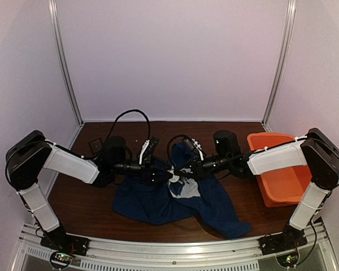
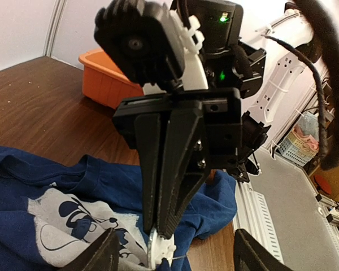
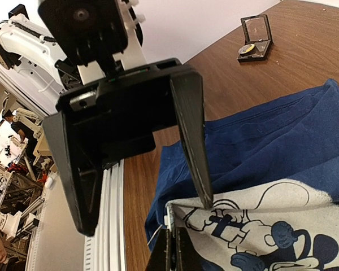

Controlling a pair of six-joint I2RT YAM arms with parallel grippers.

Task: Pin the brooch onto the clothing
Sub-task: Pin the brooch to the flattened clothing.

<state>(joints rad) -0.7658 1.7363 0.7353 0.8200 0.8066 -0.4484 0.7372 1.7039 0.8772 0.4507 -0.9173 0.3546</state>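
A navy T-shirt (image 1: 158, 200) is seen crumpled in the middle of the tabletop (image 1: 90, 197), with one part trailing towards the near edge on the right. Its white printed panel (image 3: 271, 226), bearing a cartoon mouse, is turned upward and partly folded.

Both grippers are brought together over this panel. The right gripper (image 2: 160, 231) is pointed only slightly down at the panel's edge, its two fingers pressed flat together. A small pale piece, taken to be the brooch (image 2: 160, 249), is pinched at their very tips and rests against the printed fabric. A thin wire-like pin is seen sticking out from it to one side. Whether the pin has passed through the cloth cannot be told.

The left gripper (image 3: 147, 215) is held just beside the right one, facing it, with its fingers spread wide apart. Nothing is gripped between them. One fingertip (image 3: 204, 200) is seen just above the edge of the printed panel, though contact cannot be confirmed.

An orange tub (image 1: 279, 180) is placed at the right edge of the tabletop, well apart from the shirt. A small black hinged box (image 3: 255, 35) is set near the far left corner with its lid raised. A small round pale thing lies in it, too small to be identified.
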